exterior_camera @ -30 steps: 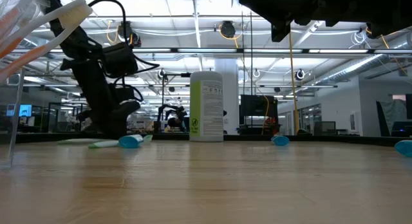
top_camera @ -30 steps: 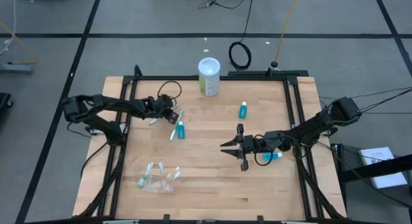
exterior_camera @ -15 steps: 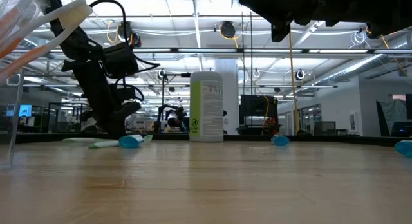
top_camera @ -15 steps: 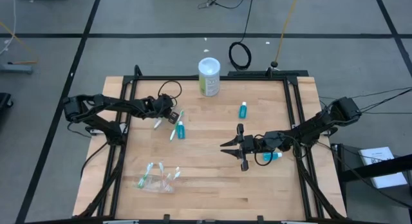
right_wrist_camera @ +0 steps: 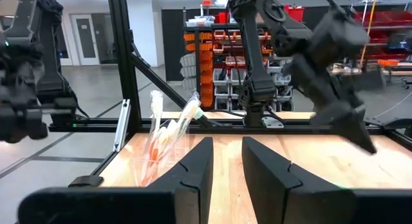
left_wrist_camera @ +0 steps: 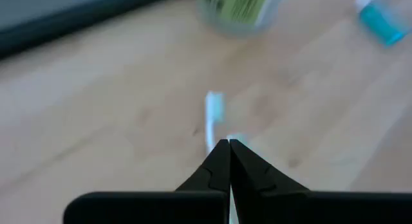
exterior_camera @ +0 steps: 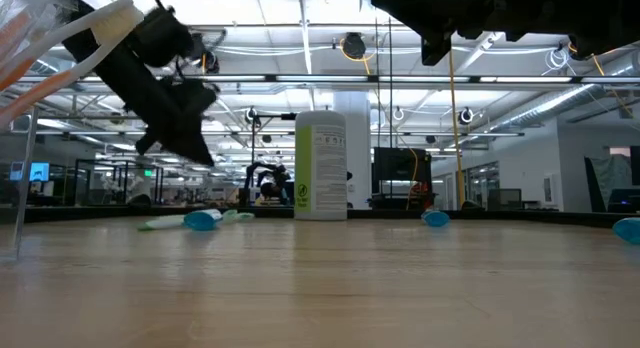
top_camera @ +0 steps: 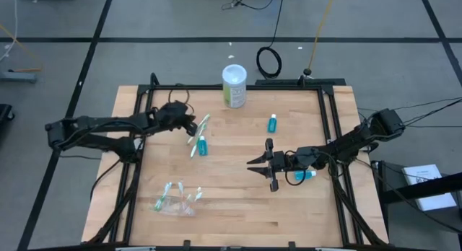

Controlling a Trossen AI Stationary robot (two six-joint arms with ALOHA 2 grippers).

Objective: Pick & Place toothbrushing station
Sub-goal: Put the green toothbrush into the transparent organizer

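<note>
In the high view my left gripper is raised over the table's far left, shut on nothing. Just nearer, two toothbrushes and a teal tube lie flat on the wood. Two more teal tubes lie farther right and under my right arm. The clear cup, with several toothbrushes in it, is at the near left. My right gripper hangs open over the middle, touching nothing. My left gripper holds nothing between its shut fingertips, coming from the table's left and slanting down. The brushes lie on the table below the tips. In the low view the gripper is well above the table.
A tall white-and-green canister stands at the far edge. Black frame rails run along the table's left and right sides. Bare wood lies across the near middle and near right.
My left gripper has risen from the tabletop and tipped up toward level, shifting a little toward the far right. The white toothbrush that lay at its fingers is still on the wood. The right arm has kept still.
</note>
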